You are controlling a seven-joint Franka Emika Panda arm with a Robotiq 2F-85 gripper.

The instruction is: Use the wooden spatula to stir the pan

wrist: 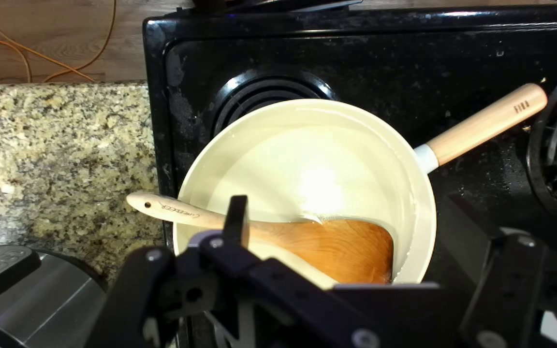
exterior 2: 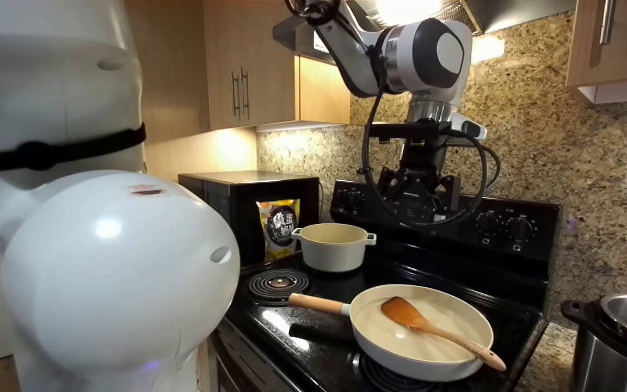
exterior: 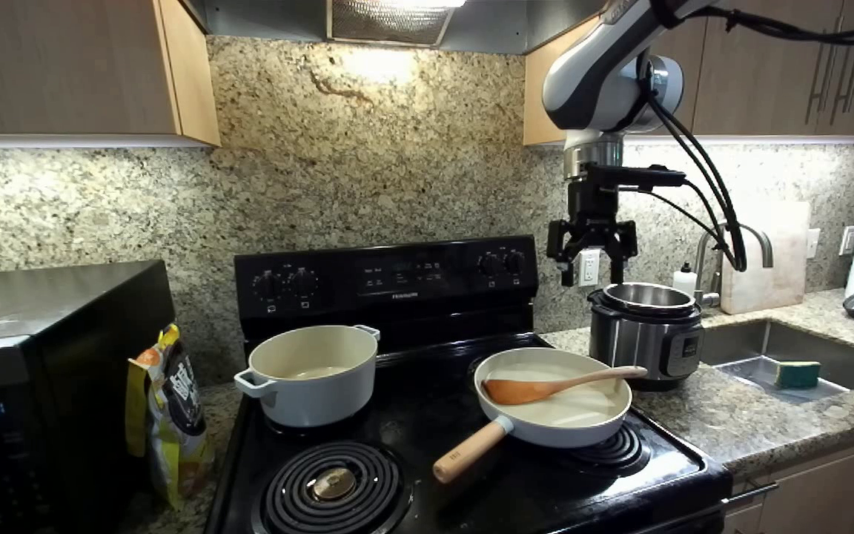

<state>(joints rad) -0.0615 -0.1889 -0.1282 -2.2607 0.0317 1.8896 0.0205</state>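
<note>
The cream-white pan sits on the right side of the stove, its pale wooden handle pointing to the front left. It also shows in an exterior view and the wrist view. The orange-brown wooden spatula lies in the pan, blade down inside, its pale handle end over the rim; it shows too in an exterior view and the wrist view. My gripper is open and empty, high above the pan's back. In the wrist view its spread fingers partly cover the spatula.
A deep white pot stands at the back left of the stove, with a bare coil burner before it. A steel pressure cooker stands right of the stove, near the spatula's handle end. A snack bag leans by the microwave.
</note>
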